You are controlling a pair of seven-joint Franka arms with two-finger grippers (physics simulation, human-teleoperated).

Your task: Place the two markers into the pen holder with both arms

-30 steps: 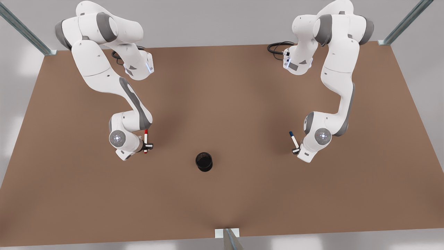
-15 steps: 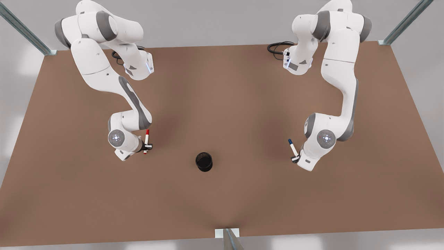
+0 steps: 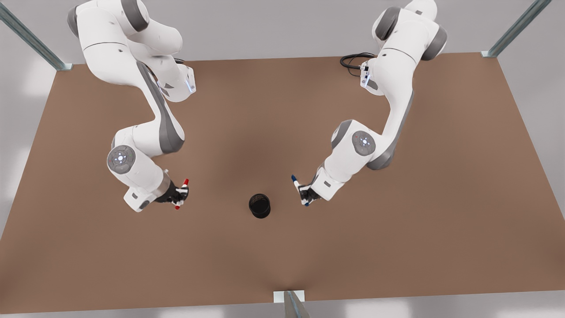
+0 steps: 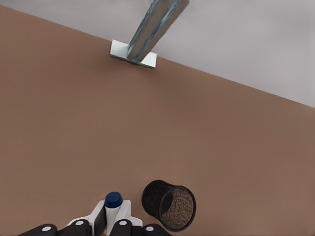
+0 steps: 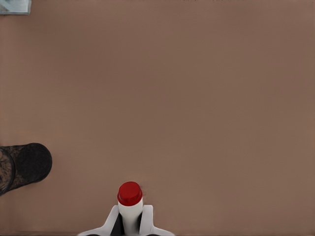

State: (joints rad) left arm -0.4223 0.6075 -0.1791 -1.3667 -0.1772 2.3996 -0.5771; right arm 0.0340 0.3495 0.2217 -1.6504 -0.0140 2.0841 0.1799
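I count 2 white jointed arms, 2 slim white-barrelled markers and 1 small black round mesh pen holder (image 3: 259,206) on the brown table (image 3: 282,265).

The left gripper (image 3: 303,194) is the one on the front view's right, and I see it clamped on the blue-capped marker (image 3: 299,191), which sits tilted in the black fingers with its dark blue cap pointing toward the far edge of the table. In the left wrist view the same marker (image 4: 113,206) stands between the 2 white finger pads (image 4: 98,216), and the mesh cup (image 4: 169,205) lies just beside it, open mouth showing a speckled inside. From the front, this gripper is near the pen holder but apart from it, not over its mouth.

The right gripper (image 3: 181,194), on the front view's left, is closed around the red-capped marker (image 3: 181,194), also tilted, red cap toward the far edge and red end toward the near edge. In the right wrist view I look down the barrel at the red cap (image 5: 130,193) held between its pads (image 5: 110,221), with the black cup (image 5: 24,167) well off to one side. This gripper is farther from the holder than the other.

The pen holder stands upright, nearer the table's near edge than its far edge, between the 2 grippers. A grey metal post (image 3: 291,304) meets the middle of the near edge.
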